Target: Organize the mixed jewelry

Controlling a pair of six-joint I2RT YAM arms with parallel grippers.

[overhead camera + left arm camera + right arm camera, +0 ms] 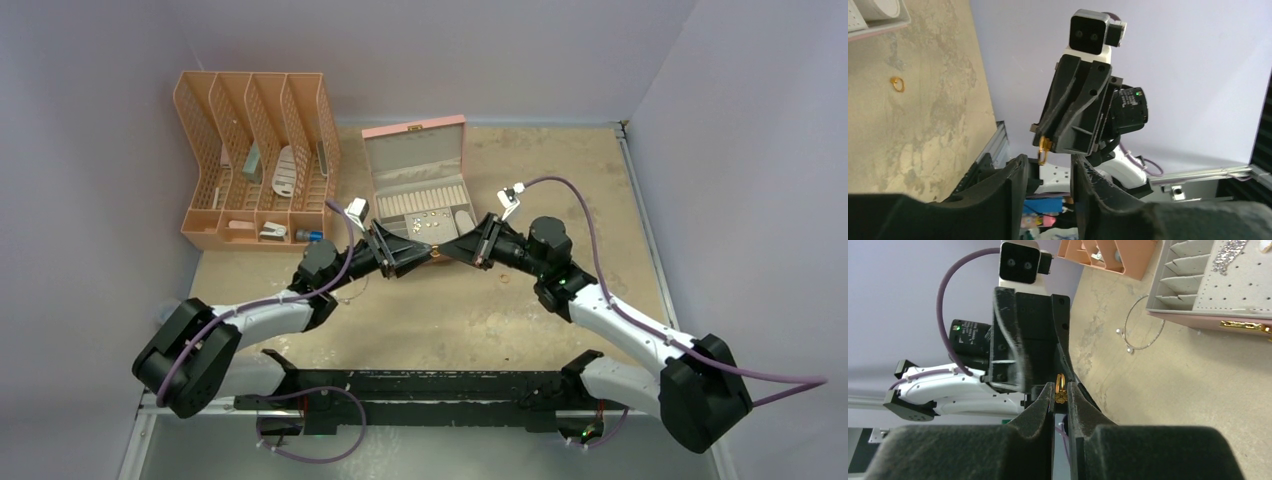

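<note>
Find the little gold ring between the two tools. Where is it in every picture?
Top external: the gold ring is in the middle, where the left tool and right tool meet.
Left wrist: the ring is just left of centre, at the right tool's tip, above the left tool's open gap.
Right wrist: the ring is in the centre, pinched by the right tool.
Shared landmark: the pink jewelry box.

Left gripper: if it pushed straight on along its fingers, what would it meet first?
Most likely the gold ring pinched at the tip of the right gripper, which faces the left gripper almost tip to tip. Depth is unclear, so the right gripper's fingers might touch just as soon.
</note>
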